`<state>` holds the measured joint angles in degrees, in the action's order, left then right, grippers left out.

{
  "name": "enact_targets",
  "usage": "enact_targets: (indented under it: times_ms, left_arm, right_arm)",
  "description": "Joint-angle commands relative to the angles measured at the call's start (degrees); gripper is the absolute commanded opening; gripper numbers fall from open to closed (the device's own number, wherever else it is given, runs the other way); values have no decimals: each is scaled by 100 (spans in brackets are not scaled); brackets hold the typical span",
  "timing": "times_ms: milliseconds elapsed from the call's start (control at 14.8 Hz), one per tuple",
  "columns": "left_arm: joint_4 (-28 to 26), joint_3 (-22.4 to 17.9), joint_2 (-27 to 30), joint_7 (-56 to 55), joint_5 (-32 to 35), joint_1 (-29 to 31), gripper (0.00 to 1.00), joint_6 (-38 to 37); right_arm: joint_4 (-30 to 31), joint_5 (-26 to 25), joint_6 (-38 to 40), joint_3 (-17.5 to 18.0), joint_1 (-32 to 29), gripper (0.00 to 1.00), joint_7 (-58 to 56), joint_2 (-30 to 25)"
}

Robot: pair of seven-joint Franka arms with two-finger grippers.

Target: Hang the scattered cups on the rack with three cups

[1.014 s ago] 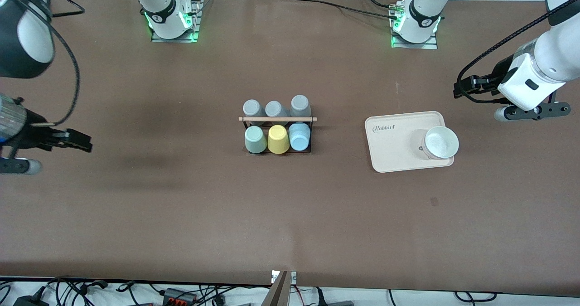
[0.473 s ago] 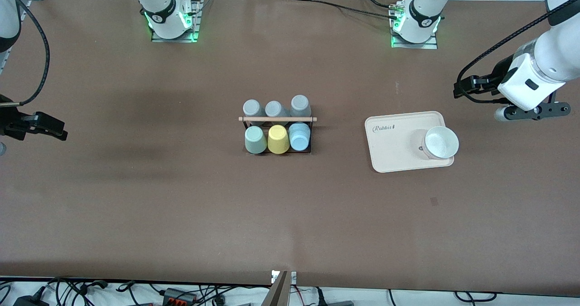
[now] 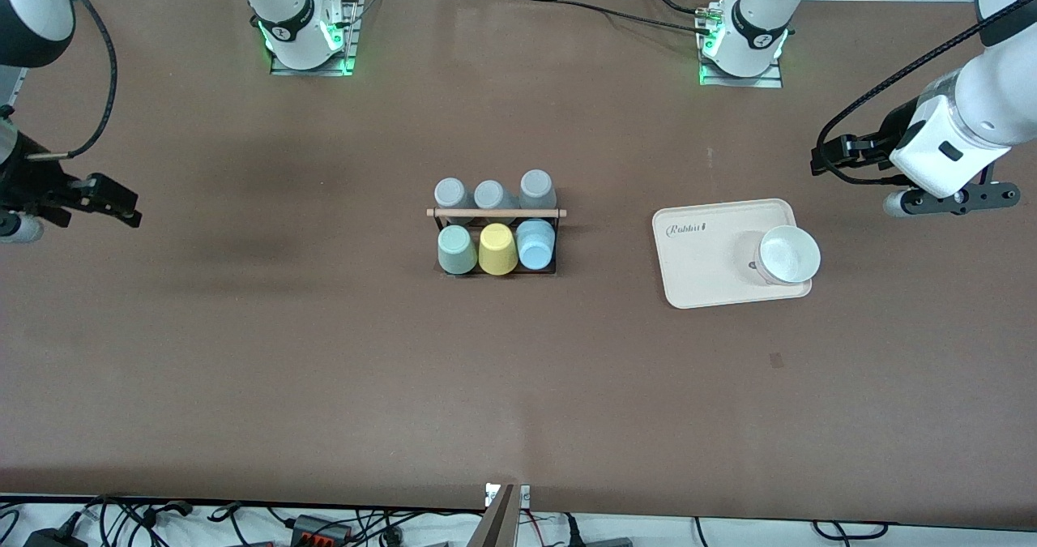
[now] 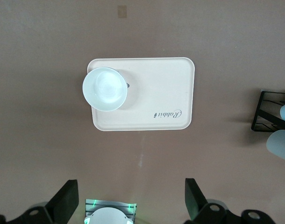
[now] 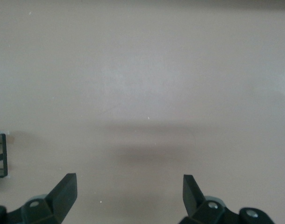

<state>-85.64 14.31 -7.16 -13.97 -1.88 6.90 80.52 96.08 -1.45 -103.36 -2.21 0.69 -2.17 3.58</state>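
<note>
The left arm waits and the right arm moves over the table (image 3: pixel 324 369), fingers spread and empty.
The black wire rack (image 3: pixel 496 243) carries the sage-green cup (image 3: pixel 456 249) and light blue cup (image 3: pixel 535 244); left gripper (image 4: pixel 131 198) hangs toward its arm's end from the rack, right gripper (image 5: pixel 128 196) likewise.

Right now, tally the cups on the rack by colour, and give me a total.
Grey cups: 3
Sage-green cup: 1
Yellow cup: 1
Light blue cup: 1
Total on the rack: 6
</note>
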Motion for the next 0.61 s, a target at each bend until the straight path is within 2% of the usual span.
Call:
enact_targets:
  times_ms: [0,541]
  left_arm:
    - [-120,11,136,122,-66,57,100,-19]
    - [-129,11,136,131,-66,57,100,-19]
  right_arm:
    - [596,-4,-184,2,-77,100,-126,-446]
    - [104,119,535,1,-60,100,-126,-402]
